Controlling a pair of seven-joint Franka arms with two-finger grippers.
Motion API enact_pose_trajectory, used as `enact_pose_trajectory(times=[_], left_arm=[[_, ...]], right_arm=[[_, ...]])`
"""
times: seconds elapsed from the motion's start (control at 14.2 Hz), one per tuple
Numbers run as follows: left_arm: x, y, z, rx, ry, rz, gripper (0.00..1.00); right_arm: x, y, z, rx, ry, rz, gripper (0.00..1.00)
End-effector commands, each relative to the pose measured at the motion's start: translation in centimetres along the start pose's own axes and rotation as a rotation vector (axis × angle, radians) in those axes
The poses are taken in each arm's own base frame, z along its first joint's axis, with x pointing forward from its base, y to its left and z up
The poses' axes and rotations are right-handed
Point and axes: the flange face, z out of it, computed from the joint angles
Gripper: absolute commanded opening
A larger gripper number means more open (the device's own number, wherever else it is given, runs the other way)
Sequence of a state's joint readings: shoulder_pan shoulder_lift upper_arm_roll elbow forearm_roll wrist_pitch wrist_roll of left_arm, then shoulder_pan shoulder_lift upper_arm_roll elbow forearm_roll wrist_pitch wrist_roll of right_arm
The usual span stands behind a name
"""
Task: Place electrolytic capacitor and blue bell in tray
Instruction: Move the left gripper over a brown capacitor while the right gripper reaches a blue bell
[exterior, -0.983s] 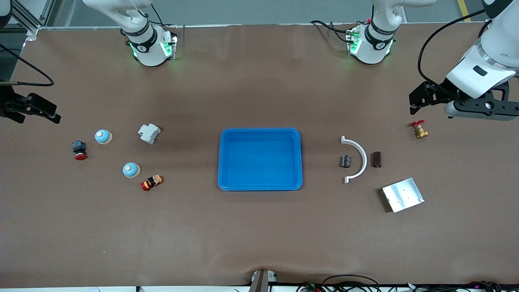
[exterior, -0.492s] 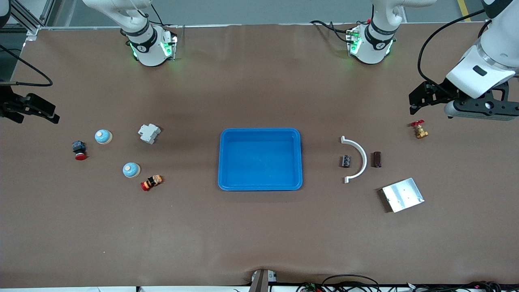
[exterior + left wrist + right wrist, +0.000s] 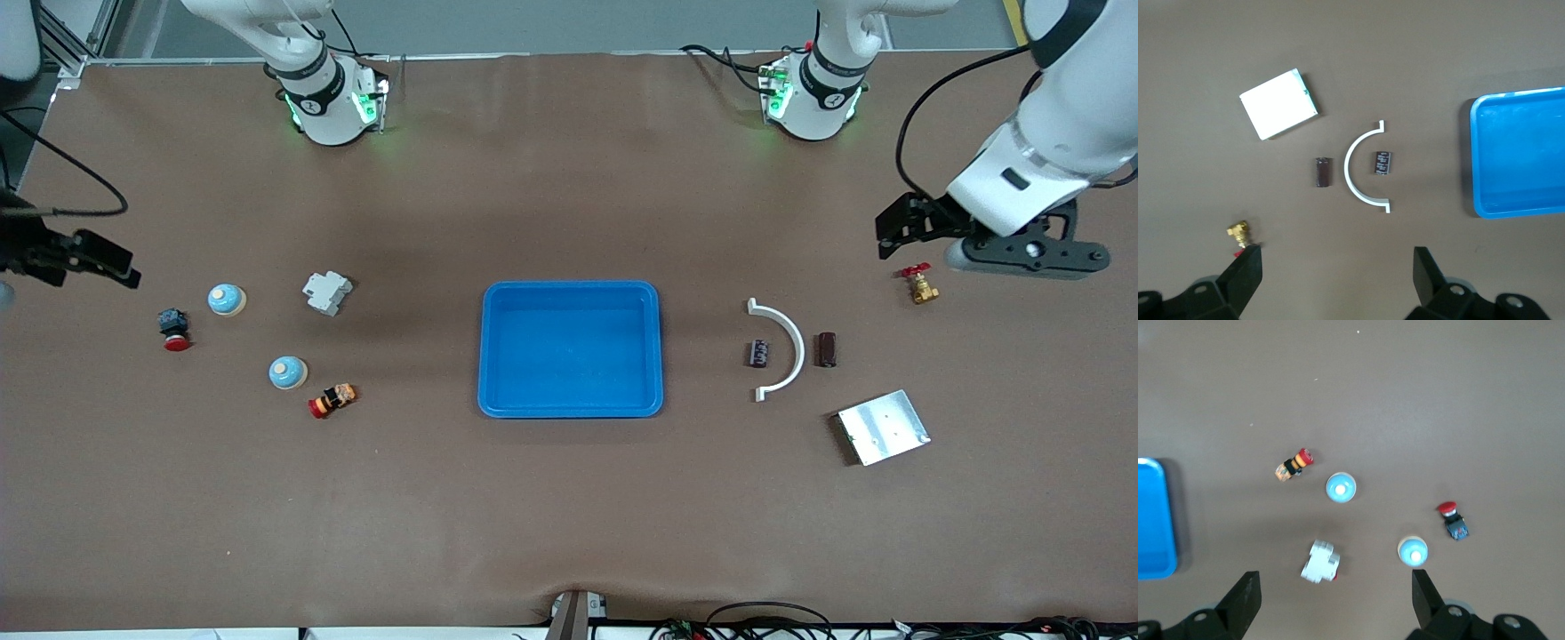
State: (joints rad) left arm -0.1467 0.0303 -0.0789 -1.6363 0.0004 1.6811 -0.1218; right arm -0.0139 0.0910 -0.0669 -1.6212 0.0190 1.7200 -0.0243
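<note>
A bright-blue tray [image 3: 571, 348] sits on the brown desk [image 3: 569, 516] with two pale-blue bells [image 3: 227, 300], a white arc [image 3: 781, 348] and a silver plate [image 3: 883, 427].

- Even, diffuse overhead light fills the front view; the brown table [image 3: 569, 498] reads mid-bright, without hard highlights.
- A broad soft shadow darkens the table around the blue tray [image 3: 571, 348], heaviest toward 12 and 9 o'clock.
- Green lamps glow on both arm bases [image 3: 333, 102], tinting the table beside them.
- In the left wrist view the metal plate [image 3: 1278, 104] glares to plain white.
- Both wrist views look dimmer, greyer and slightly soft.
</note>
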Motion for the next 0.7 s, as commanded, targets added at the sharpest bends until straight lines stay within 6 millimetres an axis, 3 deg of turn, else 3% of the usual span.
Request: enact_pose_trajectory(times=[0.0, 0.21, 0.35, 0.63], left_arm=[[0.2, 1.4, 2.6, -0.015, -0.020, -0.011, 1.00], [-0.3, 2.9, 7.3, -0.012, -0.035, 0.008, 1.00], [-0.7, 4.0, 10.8, -0.012, -0.046, -0.003, 1.00], [-1.1, 6.1, 18.6, -0.010, -0.043, -0.013, 1.00]], right_arm=[[2.1, 1.0, 5.8, 0.005, -0.027, -0.010, 1.00], [3.5, 0.5, 12.5, -0.001, -0.029, -0.049, 1.00], [3.2, -0.6, 16.7, -0.017, 0.010, -0.077, 1.00], [2.0, -0.4, 25.9, -0.021, -0.001, -0.068, 1.00]])
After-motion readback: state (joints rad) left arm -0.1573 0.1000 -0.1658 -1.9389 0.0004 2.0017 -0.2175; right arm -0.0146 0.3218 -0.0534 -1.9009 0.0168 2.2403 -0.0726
